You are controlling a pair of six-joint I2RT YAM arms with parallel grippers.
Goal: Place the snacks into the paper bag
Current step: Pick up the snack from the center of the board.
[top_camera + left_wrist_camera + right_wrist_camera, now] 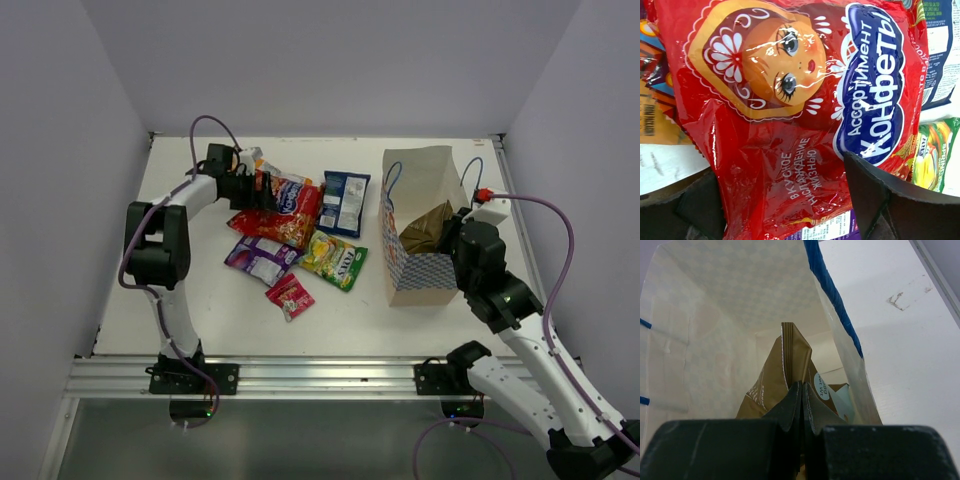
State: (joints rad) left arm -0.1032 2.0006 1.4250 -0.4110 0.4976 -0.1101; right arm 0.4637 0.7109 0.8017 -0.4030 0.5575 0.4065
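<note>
Several snacks lie in a heap at the table's middle left. Topmost is a red packet (285,215) (780,100) with a doll face. My left gripper (262,190) (777,167) is open right over it, one finger (880,200) on each side of the foil. Around the red packet lie a dark blue packet (344,200), a purple one (260,258), a yellow-green one (335,258), a small pink-red one (290,295) and an orange one (655,100). The paper bag (425,170) (740,290) stands open at the right, a brown chip bag (430,225) (790,355) inside. My right gripper (455,235) (801,385) is shut in the bag's mouth, holding the chip bag.
White walls enclose the table on three sides. The bag's blue cord handles (392,185) stick up at its rim. An aluminium rail (300,375) runs along the near edge, between the arm bases.
</note>
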